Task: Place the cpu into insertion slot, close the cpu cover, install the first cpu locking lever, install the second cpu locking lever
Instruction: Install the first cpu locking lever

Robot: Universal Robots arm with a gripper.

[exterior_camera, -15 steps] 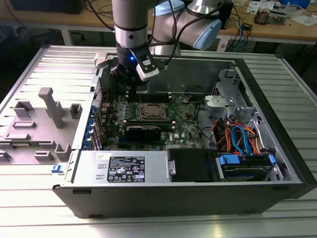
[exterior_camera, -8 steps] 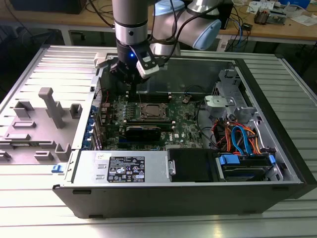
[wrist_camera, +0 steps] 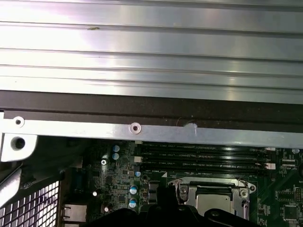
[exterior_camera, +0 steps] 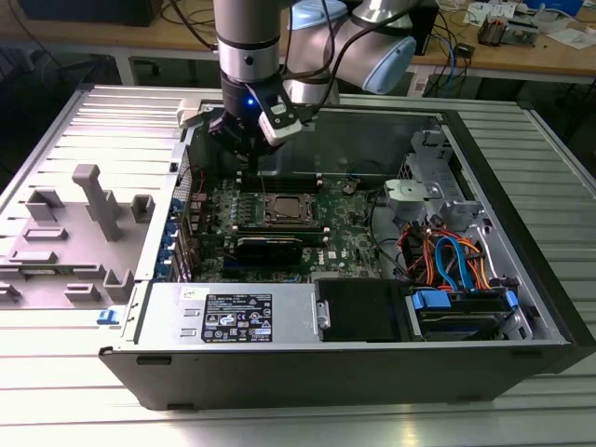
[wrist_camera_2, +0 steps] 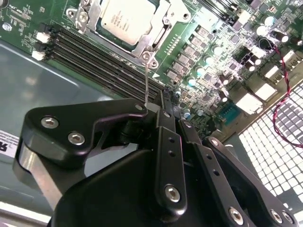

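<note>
Tool (exterior_camera: 245, 158) low over the board (exterior_camera: 349, 233); cpu (exterior_camera: 284, 209) seated just to the exterior view's right of it and nearer the camera. Second wrist view gives what that one can't: cover (wrist_camera_2: 152, 41) lying down around the cpu, thin lever (wrist_camera_2: 147, 80) running lengthwise from the cover's corner straight to the tool's closed tips. It's touching them, not pinched between.

Cpu (exterior_camera: 287, 209) in socket at motherboard (exterior_camera: 349, 228) centre, cover (wrist_camera_2: 152, 35) around it, memory slots (wrist_camera_2: 94, 56) alongside, gripper (exterior_camera: 250, 160) above board behind socket, power supply (exterior_camera: 237, 317) before board, drives (exterior_camera: 456, 307) at the exterior view's right.
</note>
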